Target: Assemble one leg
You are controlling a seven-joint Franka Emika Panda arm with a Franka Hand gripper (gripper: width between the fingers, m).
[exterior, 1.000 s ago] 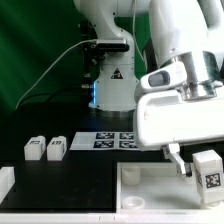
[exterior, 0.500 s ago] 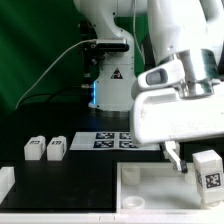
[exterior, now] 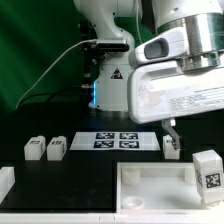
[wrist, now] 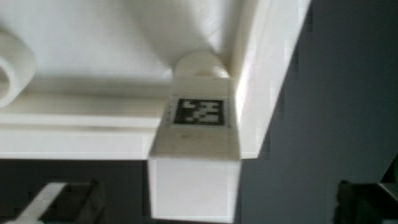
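One leg point(exterior: 207, 168), a white block with a tag, stands upright on the near right corner of the white tray-like top point(exterior: 150, 184). My gripper point(exterior: 171, 131) hangs above and behind it, apart from it. In the wrist view the same leg point(wrist: 192, 150) stands in the top's corner point(wrist: 267, 60), between my two dark fingers point(wrist: 50, 204), which are spread wide and hold nothing. Two more legs point(exterior: 34, 148) point(exterior: 56, 148) lie side by side at the exterior view's left. A small white block point(exterior: 171, 147) shows just under my finger.
The marker board point(exterior: 115, 140) lies flat behind the top, in front of the robot base point(exterior: 108, 85). A white bracket point(exterior: 5, 182) sits at the exterior view's left edge. A green backdrop and a cable are behind.
My gripper has risen, away from the leg on the top's corner. The leg stays standing where it was.
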